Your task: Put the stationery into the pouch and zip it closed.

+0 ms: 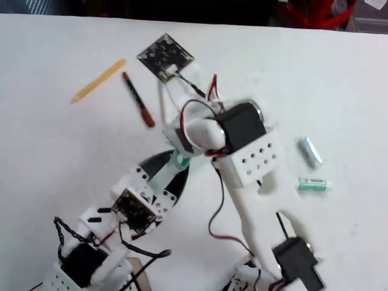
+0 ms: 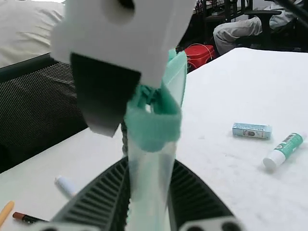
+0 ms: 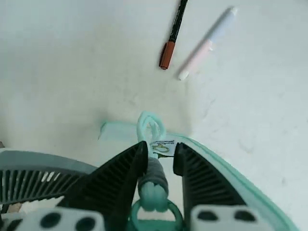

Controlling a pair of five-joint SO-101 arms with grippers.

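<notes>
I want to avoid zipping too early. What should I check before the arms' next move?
1. Left gripper holds the pouch: ok, it is closed on the teal fabric.
2. Right gripper on the zipper pull: ok, the pull sits inside the gripper.
3. Stationery inside the pouch: not ok. The glue stick, blue box, brown marker, yellow pen and white pen all lie on the table.
4. Pouch mouth open for loading: cannot tell.
5. A gripper free to pick up items: not ok, both are occupied.
</notes>
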